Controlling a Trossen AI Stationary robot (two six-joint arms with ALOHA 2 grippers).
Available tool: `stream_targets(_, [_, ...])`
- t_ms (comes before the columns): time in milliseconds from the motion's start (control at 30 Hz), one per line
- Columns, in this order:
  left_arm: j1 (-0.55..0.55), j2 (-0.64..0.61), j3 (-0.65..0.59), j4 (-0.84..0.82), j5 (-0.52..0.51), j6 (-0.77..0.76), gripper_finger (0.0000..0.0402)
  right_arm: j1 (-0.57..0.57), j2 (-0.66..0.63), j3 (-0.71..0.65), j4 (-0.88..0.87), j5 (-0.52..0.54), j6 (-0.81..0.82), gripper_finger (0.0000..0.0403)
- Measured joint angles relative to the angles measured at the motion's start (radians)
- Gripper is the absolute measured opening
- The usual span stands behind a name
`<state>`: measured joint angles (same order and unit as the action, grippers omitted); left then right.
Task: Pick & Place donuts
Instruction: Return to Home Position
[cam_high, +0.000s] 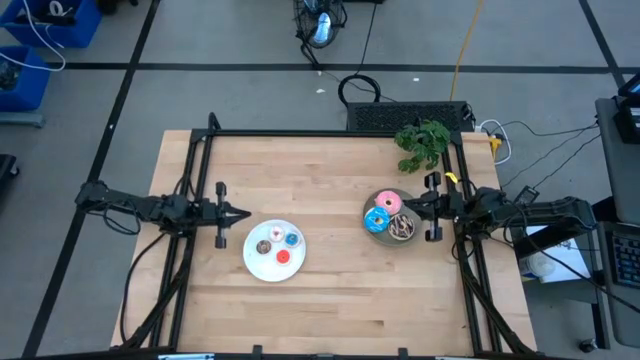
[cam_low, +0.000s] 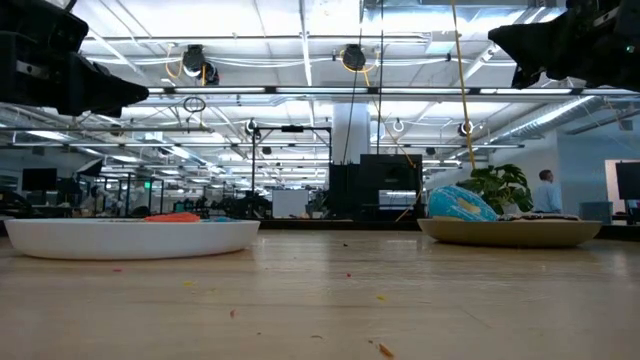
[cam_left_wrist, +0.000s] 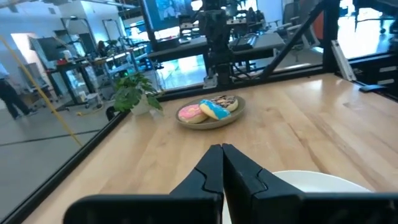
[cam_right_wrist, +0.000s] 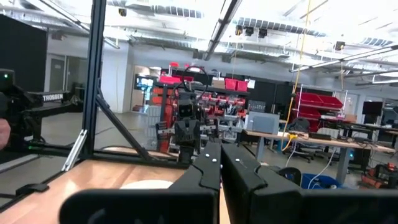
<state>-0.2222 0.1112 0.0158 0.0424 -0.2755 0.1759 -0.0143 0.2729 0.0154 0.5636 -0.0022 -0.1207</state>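
Three larger donuts, pink, blue and brown, lie on a grey plate on the table's right side; the left wrist view shows the pink donut, blue donut and brown donut on it. Tiny whitish-pink, brown, blue and red donuts sit on a white plate. My left gripper hovers shut just left of the white plate. My right gripper hovers shut at the grey plate's right side.
A green plant stands at the far right corner. A black frame edges the table. Bare wood lies between the plates and along the near side. Small crumbs dot the near table in the low view.
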Motion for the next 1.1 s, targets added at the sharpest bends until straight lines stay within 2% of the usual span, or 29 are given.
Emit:
stream_targets(167, [0.000,0.000,-0.003,0.022,-0.025,-0.001,0.0005,0.000,0.000,0.000,0.009,0.000,0.000,0.0000])
stream_targets(433, [0.000,0.000,-0.004,0.031,-0.024,0.000,0.0048,0.000,0.000,0.000,-0.001,0.000,0.004,0.0000])
stream_targets(667, [0.000,0.000,-0.004,0.034,-0.021,-0.001,0.0070,0.000,0.000,0.000,0.000,0.001,0.004,0.0000])
stream_targets(1100, [0.000,0.000,-0.003,0.035,-0.021,-0.001,0.0074,0.000,0.000,0.000,0.000,0.001,0.004,0.0000])
